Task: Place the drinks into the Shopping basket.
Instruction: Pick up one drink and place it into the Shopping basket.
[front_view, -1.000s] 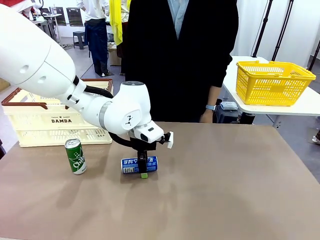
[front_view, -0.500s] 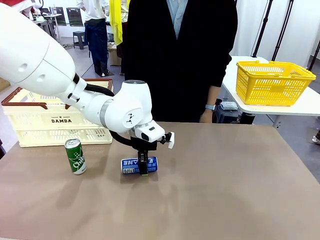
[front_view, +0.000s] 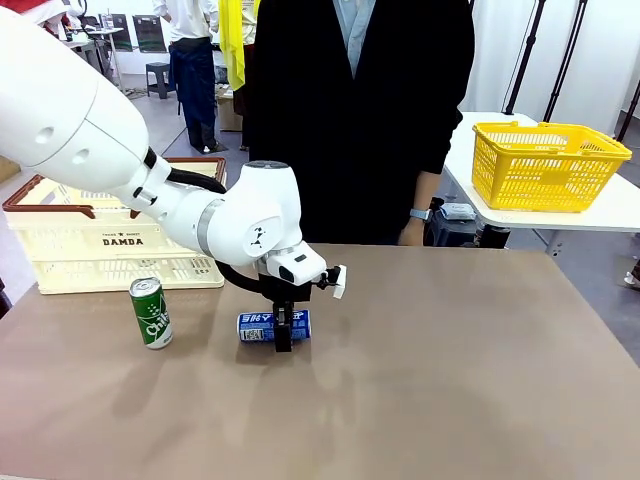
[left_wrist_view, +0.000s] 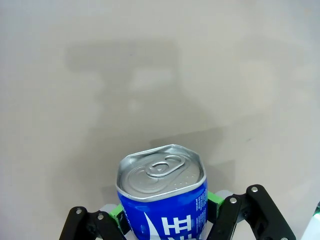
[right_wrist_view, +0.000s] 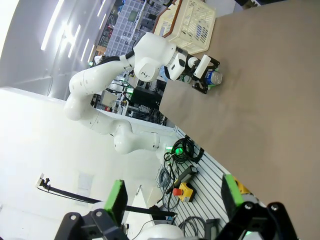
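Now the blue can (front_view: 272, 326) lies on its side on the tabletop (front_view: 450, 370), left claw (front_view: 283, 337) clamped across it; lift level and swing left to the crate (front_view: 110, 243). Two cans count: one blue, one green (front_view: 151, 313) upright nearby. Right claw (right_wrist_view: 172, 200) hangs apart.

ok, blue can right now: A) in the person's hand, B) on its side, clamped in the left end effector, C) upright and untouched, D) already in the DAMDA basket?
B. The blue can lies on its side on the table, and the left end effector is shut on it, green pads pressed to both sides in the left wrist view.
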